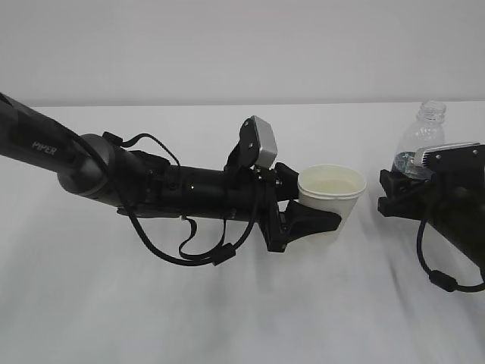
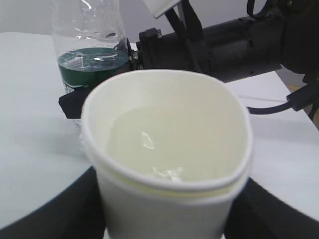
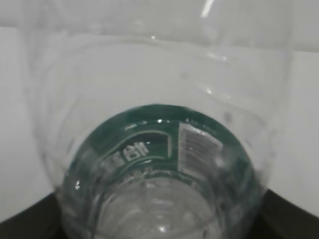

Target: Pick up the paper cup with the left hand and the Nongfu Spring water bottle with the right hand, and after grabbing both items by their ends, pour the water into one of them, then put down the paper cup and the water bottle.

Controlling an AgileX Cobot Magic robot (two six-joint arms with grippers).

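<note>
fingers (image 1: pixel 322 220) gripping paper cup (image 1: pixel 331 191), "PIPER" arm (image 1: pixel 45 148)

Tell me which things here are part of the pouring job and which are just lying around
Job: paper cup, water in it, Nongfu Spring water bottle, left gripper, right gripper.
Lying about: nothing visible; only the white table.

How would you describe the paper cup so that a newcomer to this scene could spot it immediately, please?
Start at the long black left arm lettered PIPER that lies across the white table. Between the fingers of its left gripper sits the paper cup, with liquid inside. It is opaque, cream and short, unlike the taller clear bottle with a green label to its right.
</note>
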